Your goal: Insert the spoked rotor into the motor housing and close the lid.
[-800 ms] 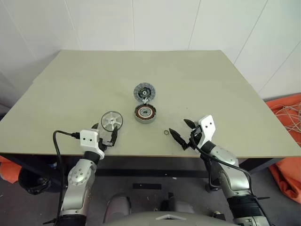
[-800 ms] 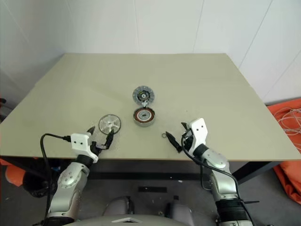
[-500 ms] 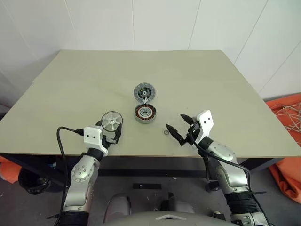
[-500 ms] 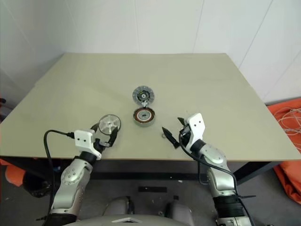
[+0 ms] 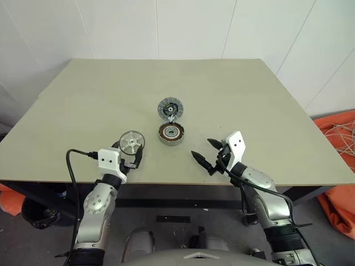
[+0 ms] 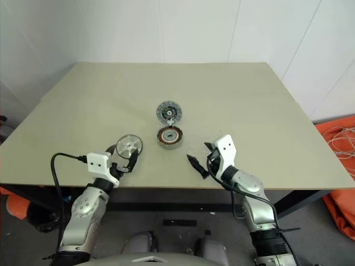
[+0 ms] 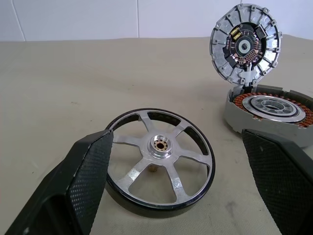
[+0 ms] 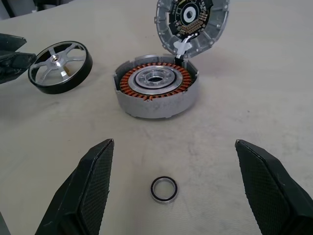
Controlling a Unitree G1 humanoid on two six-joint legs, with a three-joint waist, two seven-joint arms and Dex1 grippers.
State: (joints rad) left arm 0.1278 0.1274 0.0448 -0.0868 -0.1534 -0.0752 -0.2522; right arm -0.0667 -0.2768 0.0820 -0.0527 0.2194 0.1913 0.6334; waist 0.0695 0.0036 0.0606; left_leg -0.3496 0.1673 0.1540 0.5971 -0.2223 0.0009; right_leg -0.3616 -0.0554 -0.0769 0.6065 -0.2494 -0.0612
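Since the earlier frame: right gripper (image 5: 204,151) shifted toward the table's middle, closer to the housing and now over the small ring; left gripper (image 5: 128,154) still at the rotor's near edge. Rotor, housing and lid unmoved.

Flat round silver-white spoked rotor (image 7: 160,160) with dark outer rim and small central hub, lying flat on the beige table (image 5: 233,94), near the front edge on the left side. Just right of it and slightly farther back, apart, the short round grey motor housing (image 8: 156,91) with copper-brown winding ring and silvery centre, uncovered. Joined to its far edge, the round lid (image 8: 191,20), swung up and back, ribbed silver inside face with dark circuit centre turned toward the camera.

Left gripper spread wide, one black finger (image 7: 83,171) at either side of the rotor's near rim, gripping nothing. Right gripper likewise fully spread and empty, hovering in front of the housing, with the small dark metal washer ring (image 8: 164,189) on the table between its fingers (image 8: 88,186).

Beyond the table, white wall panels (image 5: 194,27); orange cloth (image 5: 338,166) on the floor at right.
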